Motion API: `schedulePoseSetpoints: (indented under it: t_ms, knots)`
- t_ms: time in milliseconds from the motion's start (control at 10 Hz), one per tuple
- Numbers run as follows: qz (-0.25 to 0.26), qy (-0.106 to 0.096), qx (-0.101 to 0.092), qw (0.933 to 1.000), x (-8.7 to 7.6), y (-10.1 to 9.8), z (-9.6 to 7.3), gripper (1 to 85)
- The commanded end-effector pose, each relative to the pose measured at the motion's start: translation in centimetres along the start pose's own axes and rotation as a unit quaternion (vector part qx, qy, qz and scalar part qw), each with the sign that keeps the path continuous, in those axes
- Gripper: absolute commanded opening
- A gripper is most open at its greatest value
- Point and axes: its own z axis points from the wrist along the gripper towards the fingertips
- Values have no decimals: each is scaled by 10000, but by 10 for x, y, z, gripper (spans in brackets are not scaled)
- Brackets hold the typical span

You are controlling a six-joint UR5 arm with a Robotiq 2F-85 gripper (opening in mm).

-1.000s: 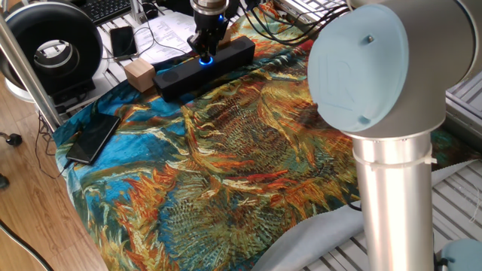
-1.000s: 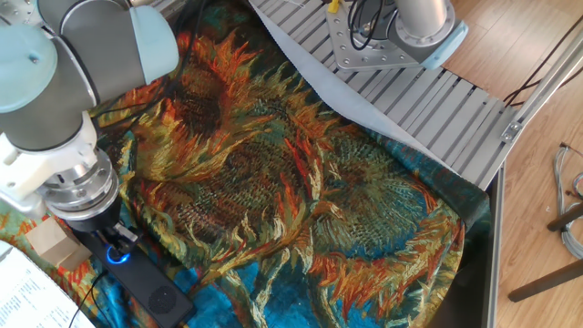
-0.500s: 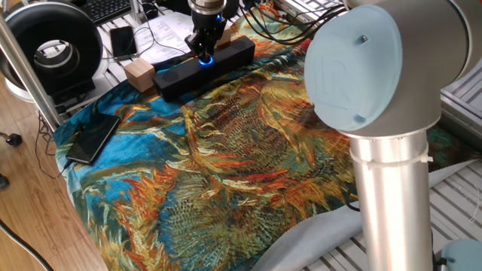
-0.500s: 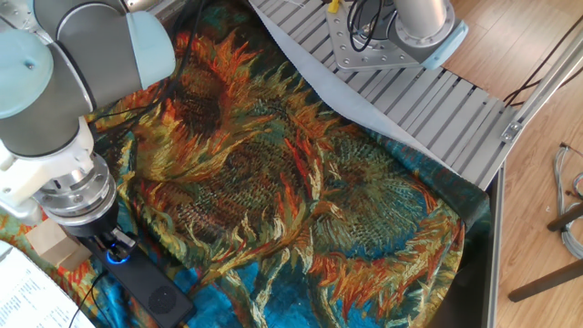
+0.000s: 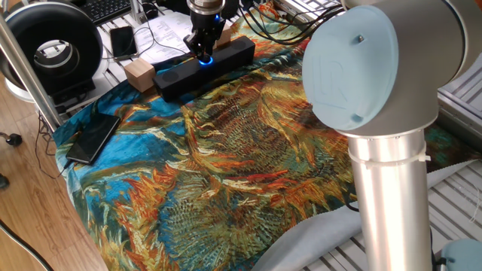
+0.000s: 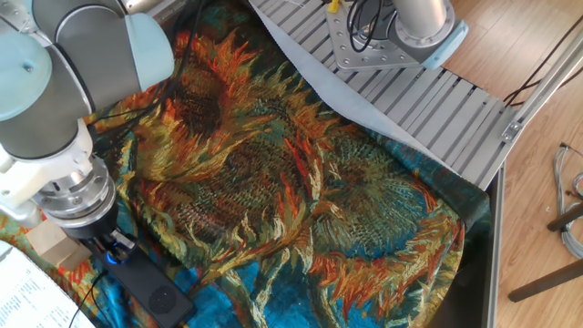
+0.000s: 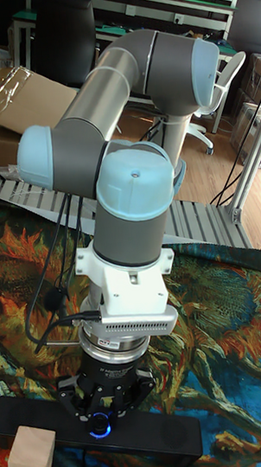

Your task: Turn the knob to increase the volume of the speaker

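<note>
The speaker [image 5: 230, 54] is a long black bar lying across the far edge of the sunflower cloth, with a tan wooden end block [image 5: 139, 74] at its left end. Its knob [image 5: 205, 62] glows blue at mid-length. My gripper [image 5: 204, 54] points straight down onto the knob, its fingers closed around it. In the other fixed view the gripper [image 6: 115, 247] hides most of the knob [image 6: 110, 257], and the speaker [image 6: 153, 294] runs toward the bottom edge. The tall fixed view shows the blue ring of the knob [image 7: 101, 430] between the fingers [image 7: 78, 413], on the speaker [image 7: 169, 435].
A flat black smartphone [image 5: 93, 138] lies on the cloth's left edge. A big black ring-shaped device [image 5: 53, 44] stands at far left, with another phone [image 5: 123, 41] and papers behind the speaker. The arm's large grey joint [image 5: 369, 68] fills the right foreground. A metal rail plate [image 6: 428, 100] borders the cloth.
The gripper stays on the knob. The arm's large joints have shifted slightly leftward in both fixed views, as the wrist turns a little.
</note>
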Motion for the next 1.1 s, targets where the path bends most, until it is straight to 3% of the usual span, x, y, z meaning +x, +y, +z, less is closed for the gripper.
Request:
schedulePoseSetpoints:
  t_ms: [0, 1000]
  knots:
    - [41, -11, -50, 10000, -1, 0, 0, 350]
    - [192, -63, 33, 9998, -3, -4, 1, 290]
